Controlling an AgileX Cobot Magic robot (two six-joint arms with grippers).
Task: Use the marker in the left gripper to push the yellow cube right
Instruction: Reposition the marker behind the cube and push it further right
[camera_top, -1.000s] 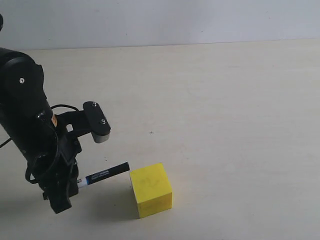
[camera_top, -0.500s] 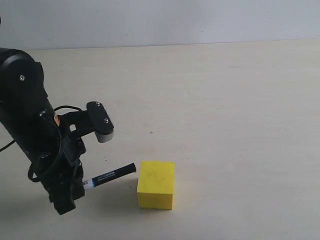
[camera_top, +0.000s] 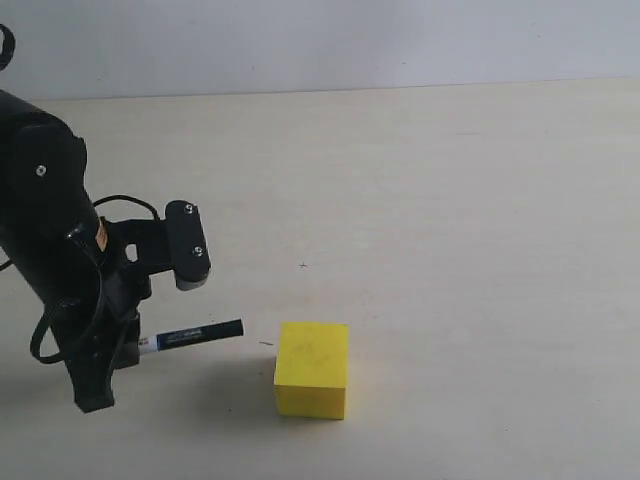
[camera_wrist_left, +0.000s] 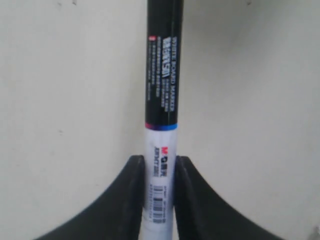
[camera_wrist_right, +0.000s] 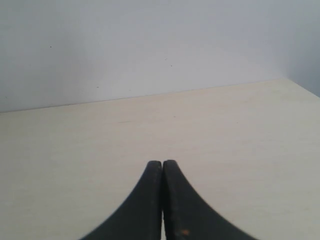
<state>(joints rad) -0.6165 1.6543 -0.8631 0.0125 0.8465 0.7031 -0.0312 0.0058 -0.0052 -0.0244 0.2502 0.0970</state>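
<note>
The left end effector (camera_wrist_left: 159, 162) squeezes the marker (camera_wrist_left: 161, 100) between its two black fingers (camera_wrist_left: 131, 185), and the marker's back end is hidden there and cut off by the picture edge. The marker's black cap points at the yellow cube (camera_top: 312, 368), which sits on the table (camera_top: 450, 200) just to the right with a small gap between them. The right end effector (camera_wrist_right: 162, 170) is pressed shut with nothing in it, and a pale wall (camera_wrist_right: 150, 45) is far behind.

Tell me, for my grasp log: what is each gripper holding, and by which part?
The left gripper pinches the whiteboard marker by its white barcoded end between its jaws; the right gripper is shut, empty.
</note>
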